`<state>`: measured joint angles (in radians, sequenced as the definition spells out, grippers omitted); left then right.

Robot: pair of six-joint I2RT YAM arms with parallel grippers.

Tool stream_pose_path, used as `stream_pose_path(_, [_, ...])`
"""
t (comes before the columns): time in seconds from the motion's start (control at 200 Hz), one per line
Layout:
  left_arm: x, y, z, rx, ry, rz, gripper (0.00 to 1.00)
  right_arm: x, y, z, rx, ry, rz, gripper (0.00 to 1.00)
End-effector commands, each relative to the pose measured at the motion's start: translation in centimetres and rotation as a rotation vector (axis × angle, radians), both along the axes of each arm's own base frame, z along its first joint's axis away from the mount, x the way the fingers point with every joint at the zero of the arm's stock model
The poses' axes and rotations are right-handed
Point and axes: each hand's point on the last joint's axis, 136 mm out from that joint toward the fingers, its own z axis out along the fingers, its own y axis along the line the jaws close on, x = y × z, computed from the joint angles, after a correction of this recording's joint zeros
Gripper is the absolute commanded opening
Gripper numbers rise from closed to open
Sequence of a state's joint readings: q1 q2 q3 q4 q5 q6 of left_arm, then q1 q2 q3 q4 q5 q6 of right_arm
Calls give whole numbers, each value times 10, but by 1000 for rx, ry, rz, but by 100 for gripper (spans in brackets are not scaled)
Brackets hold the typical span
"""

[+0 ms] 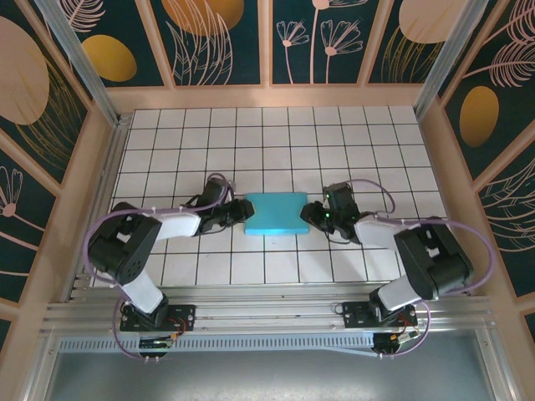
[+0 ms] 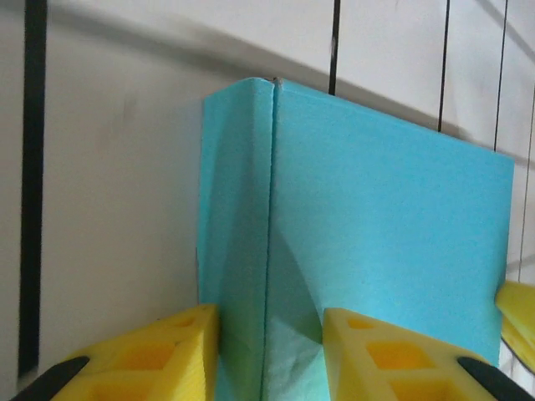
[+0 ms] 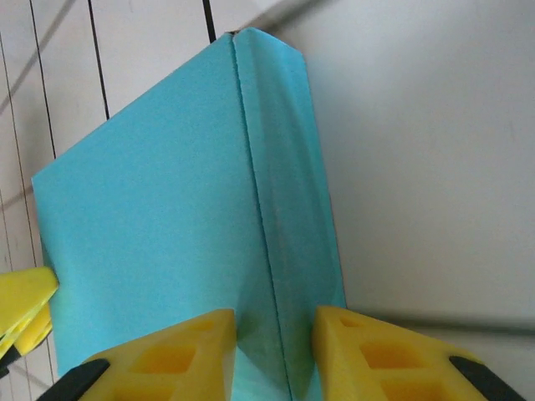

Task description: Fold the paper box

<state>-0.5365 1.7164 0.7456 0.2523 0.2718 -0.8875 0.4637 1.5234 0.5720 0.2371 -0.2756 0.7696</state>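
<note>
Left gripper (image 2: 269,334) and right gripper (image 3: 274,334), both narrow, each pinch an opposite end wall of the paper box (image 1: 274,214).

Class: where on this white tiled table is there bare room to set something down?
Free: tiles between teal paper box and wooden back wall; near row by the metal rail. Crowded: box ends, straddled by left gripper and right gripper.

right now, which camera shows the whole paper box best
The top external view: the whole teal paper box lies flat on the tiled table, with the left gripper and right gripper at its short ends. Each wrist view gives one end close up, cropped: a creased edge between yellow fingers.
</note>
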Motion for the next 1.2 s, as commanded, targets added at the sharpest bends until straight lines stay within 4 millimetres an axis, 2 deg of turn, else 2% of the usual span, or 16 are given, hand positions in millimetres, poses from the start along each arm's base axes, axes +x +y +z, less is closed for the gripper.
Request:
stream_pose_path(0.0, [42, -31, 16, -60, -99, 4, 35, 45, 36, 23, 91, -107, 33, 32])
stream_pose_path(0.075, [76, -30, 14, -53, -142, 52, 35, 80, 39, 25, 71, -148, 9, 31])
stream_pose_path(0.11, [99, -33, 20, -56, -171, 72, 35, 99, 44, 31, 71, -181, 7, 32])
stream_pose_path(0.19, [141, -32, 24, -75, -219, 109, 35, 139, 52, 30, 58, -216, -4, 31])
stream_pose_path(0.285, [186, -32, 19, -67, -248, 123, 34, 181, 62, 23, 35, -248, -11, 31])
stream_pose_path(0.375, [220, -33, 17, -49, -269, 126, 34, 212, 64, 12, 13, -259, -36, 30])
stream_pose_path(0.42, [236, -33, 22, -45, -287, 130, 34, 221, 66, 8, 10, -259, -34, 30])
stream_pose_path(0.466, [247, -30, 17, -34, -281, 137, 35, 231, 65, 7, 3, -272, -43, 30])
stream_pose_path(0.551, [257, -28, 11, -38, -269, 147, 35, 245, 63, 5, -22, -278, -48, 35])
stream_pose_path(0.646, [261, -25, 7, -26, -267, 157, 38, 253, 60, 12, -34, -292, -41, 43])
stream_pose_path(0.751, [263, -21, 15, -14, -285, 169, 45, 257, 53, 25, -43, -301, -43, 58])
stream_pose_path(0.811, [264, -17, 24, -8, -299, 179, 48, 258, 47, 38, -52, -320, -49, 68])
stream_pose_path(0.871, [263, -12, 35, 2, -316, 193, 51, 258, 37, 50, -57, -339, -58, 83])
stream_pose_path(0.916, [263, -10, 42, 11, -326, 202, 54, 259, 31, 60, -56, -352, -59, 89])
stream_pose_path(1.076, [262, 2, 77, 33, -377, 236, 64, 258, 5, 99, -61, -401, -72, 94])
stream_pose_path(1.196, [259, 11, 106, 47, -420, 260, 66, 251, -11, 132, -82, -453, -74, 96])
